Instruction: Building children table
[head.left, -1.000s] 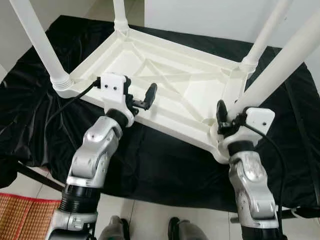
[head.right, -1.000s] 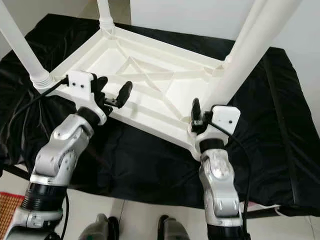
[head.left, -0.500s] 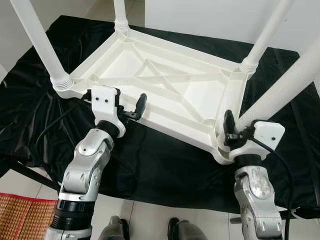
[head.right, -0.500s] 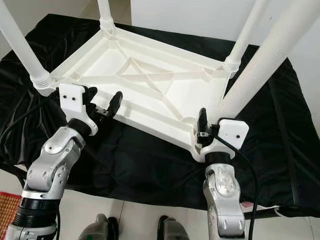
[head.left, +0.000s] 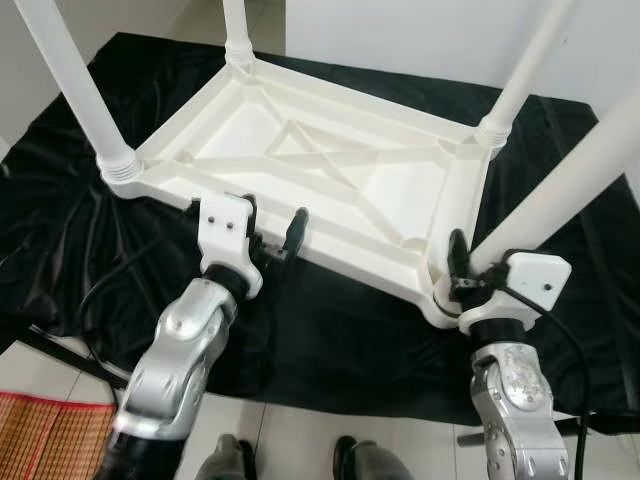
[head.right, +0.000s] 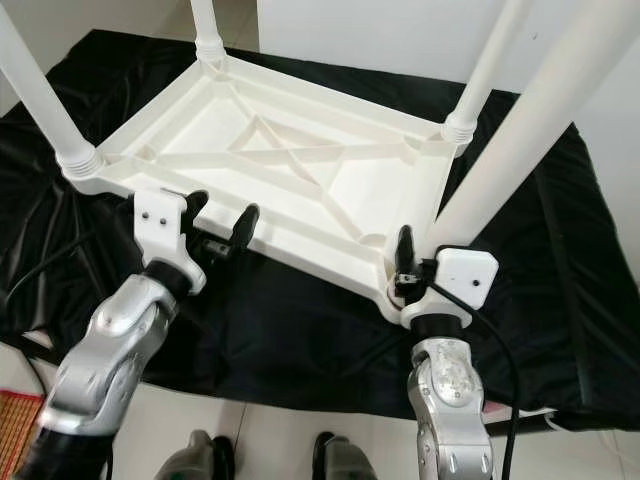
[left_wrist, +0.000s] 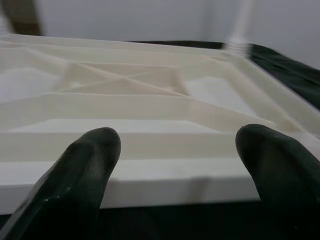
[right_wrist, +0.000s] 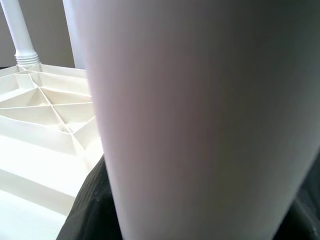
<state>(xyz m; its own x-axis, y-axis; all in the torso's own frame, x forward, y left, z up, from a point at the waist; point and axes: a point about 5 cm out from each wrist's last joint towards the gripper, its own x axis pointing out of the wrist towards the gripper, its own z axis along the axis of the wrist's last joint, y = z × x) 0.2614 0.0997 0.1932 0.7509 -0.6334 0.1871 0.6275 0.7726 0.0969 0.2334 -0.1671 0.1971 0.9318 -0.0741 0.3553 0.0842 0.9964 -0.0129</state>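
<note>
- Black cloth (head.left: 330, 330) covers the work surface, and we find the white table top (head.left: 330, 175) lying on it upside down, ribbed underside facing up, with four white legs standing in its corner sockets.
- At the robot's left, we note the near-left leg (head.left: 75, 85) seated in its collar; it leans outward in the head views, though we cannot tell whether that is true tilt or the camera angle.
- We record the left gripper (head.left: 270, 240) with its two black fingers spread wide, level with the near rim of the table top; the left wrist view shows the fingertips (left_wrist: 87, 160) just short of that rim, gripping nothing.
- Risk here: if the fingers close on the thin rim off-centre, we judge the light plastic top may slide on the slick cloth rather than be held.
- At the robot's right, we find the right gripper (head.left: 462, 268) at the base of the near-right leg (head.left: 580, 170), close to its socket. One black finger stands beside the leg; whether the fingers are clamped on it we cannot tell.
- Risk here: we cannot confirm this leg is fully seated. A sideways push could lever it in the socket or drag the whole top.
- Further risk: any jolt may loosen the far legs, whose seating we cannot verify.
</note>
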